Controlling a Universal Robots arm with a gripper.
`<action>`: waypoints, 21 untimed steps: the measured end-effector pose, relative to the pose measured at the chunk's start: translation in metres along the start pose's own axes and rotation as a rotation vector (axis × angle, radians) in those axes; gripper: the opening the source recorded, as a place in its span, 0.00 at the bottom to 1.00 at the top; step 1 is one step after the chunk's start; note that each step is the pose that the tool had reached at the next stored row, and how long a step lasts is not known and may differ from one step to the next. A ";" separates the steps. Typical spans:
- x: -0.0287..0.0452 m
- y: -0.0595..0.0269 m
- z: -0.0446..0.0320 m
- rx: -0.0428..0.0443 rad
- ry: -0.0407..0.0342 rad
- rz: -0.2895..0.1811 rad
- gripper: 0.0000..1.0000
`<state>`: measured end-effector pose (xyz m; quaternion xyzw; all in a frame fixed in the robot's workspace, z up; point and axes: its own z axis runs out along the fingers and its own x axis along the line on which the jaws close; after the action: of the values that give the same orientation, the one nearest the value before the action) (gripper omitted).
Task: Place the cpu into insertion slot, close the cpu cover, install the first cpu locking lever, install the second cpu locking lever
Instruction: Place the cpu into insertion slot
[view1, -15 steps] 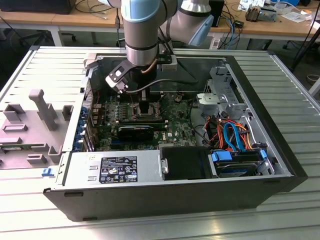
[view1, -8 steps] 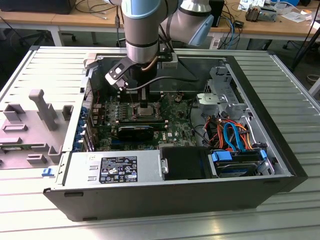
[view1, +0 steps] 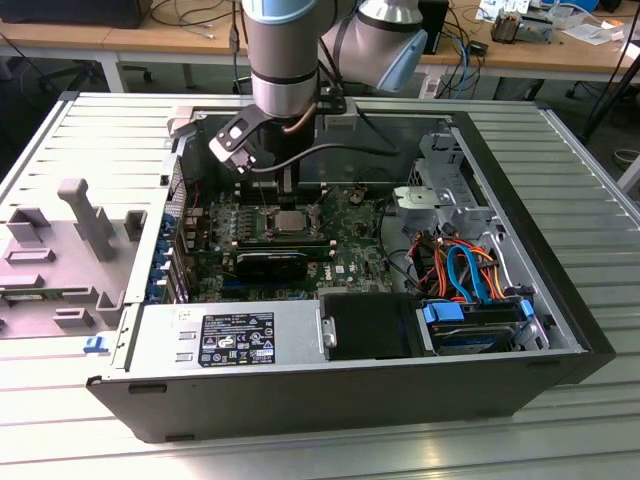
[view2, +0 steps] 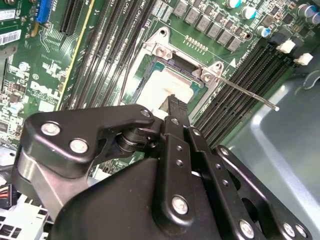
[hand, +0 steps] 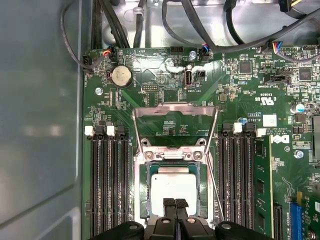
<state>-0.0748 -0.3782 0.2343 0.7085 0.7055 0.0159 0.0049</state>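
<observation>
Dull silver-grey square cpu sits in silver-rimmed insertion slot, at six o'clock from black pincer in exterior view; pincer fingers pressed together, empty.

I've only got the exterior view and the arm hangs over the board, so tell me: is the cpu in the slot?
Observer: Yes. In the first wrist view the cpu lies flat inside the slot.
Operator: And the cover?
Observer: The cover is open, tipped back toward the coin battery.
Operator: Levers?
Observer: In the second wrist view one lever is unlatched and sticks out over the memory slots.
Operator: Where's the hand?
Observer: The hand is over the cpu's edge, fingers together.
</observation>
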 end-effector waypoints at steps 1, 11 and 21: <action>0.0000 0.0001 -0.0012 0.0000 0.0000 0.000 0.11; 0.0004 0.0009 -0.0253 0.0000 0.0000 0.000 0.11; 0.0008 0.0016 -0.0489 -0.0002 0.0003 0.000 0.11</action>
<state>-0.0746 -0.3782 0.2832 0.7085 0.7055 0.0161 0.0049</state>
